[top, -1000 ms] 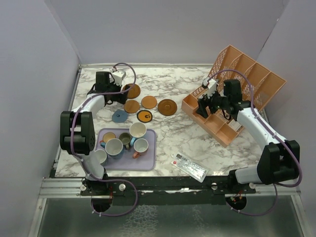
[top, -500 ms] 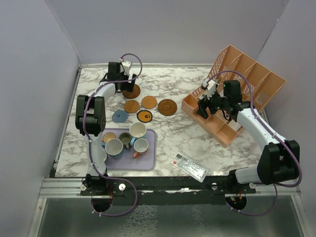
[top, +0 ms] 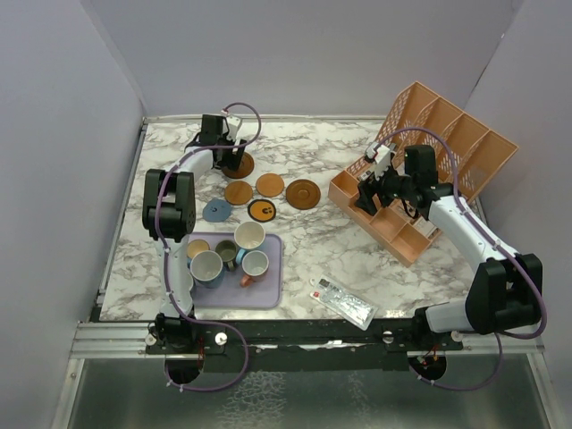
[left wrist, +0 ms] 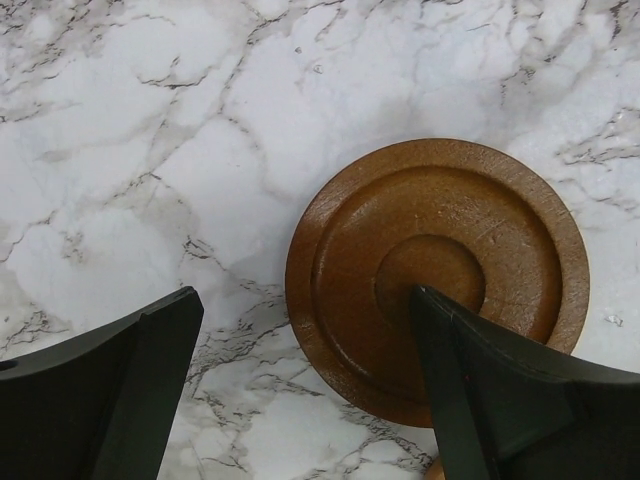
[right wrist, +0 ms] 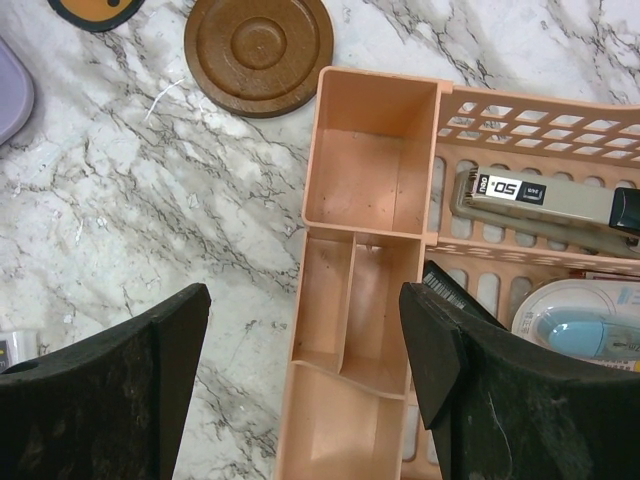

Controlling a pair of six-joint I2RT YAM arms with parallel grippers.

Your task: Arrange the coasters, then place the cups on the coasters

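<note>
Just above dark brown coaster (left wrist: 420, 240), left gripper (left wrist: 297, 300).

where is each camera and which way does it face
Top external: above, behind the bases, looking down on the marble table; left arm and right arm show.
Left wrist: straight down at a dark brown round wooden coaster; its black fingers at bottom.
Right wrist: down at the orange slotted plastic organiser; its fingers below.
Shared: top external also shows both.

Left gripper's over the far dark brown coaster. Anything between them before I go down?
Nothing visible. The left gripper hangs open over the dark brown coaster, with other coasters close beside it. One finger overlaps the coaster's rim in the wrist view.
</note>
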